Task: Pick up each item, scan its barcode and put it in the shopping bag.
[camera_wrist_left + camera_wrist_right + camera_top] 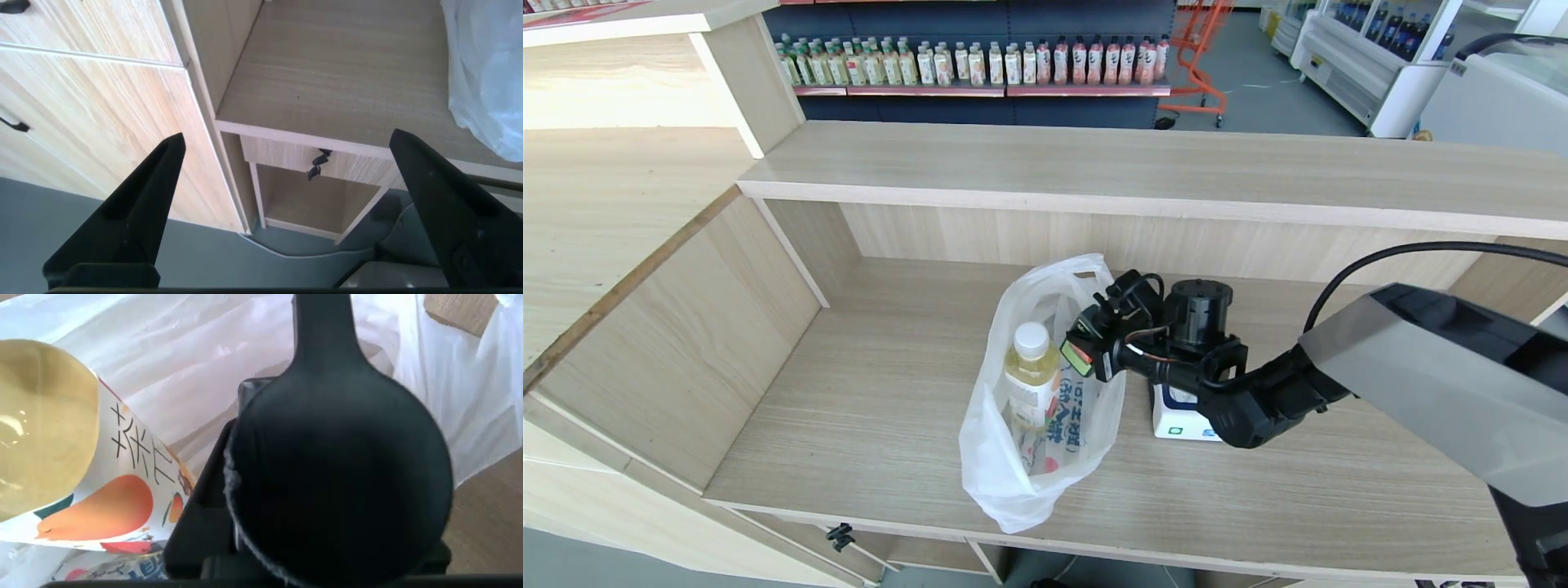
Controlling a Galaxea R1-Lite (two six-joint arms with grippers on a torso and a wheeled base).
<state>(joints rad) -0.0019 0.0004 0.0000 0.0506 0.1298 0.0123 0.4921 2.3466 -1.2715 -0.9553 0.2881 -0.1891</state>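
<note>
white plastic shopping bag (1001, 457) stood open on a wooden counter (874, 408) with a bottle (1031, 380) inside and the right gripper (1094, 339) at its mouth.
the bottle, white-capped and filled with a pale yellow drink, stood upright in the bag, its cap rising past the rim. the right gripper hung just beside the bottle, at the bag's right edge; it was clenched on a black rounded object, which covered it in the right wrist view. a white box (1176, 420) sat on the counter just right of the bag, partly under the right arm. the left gripper (286, 212) was spread wide, grasping nothing, off the counter's front edge, left of the bag and well apart from it.
</note>
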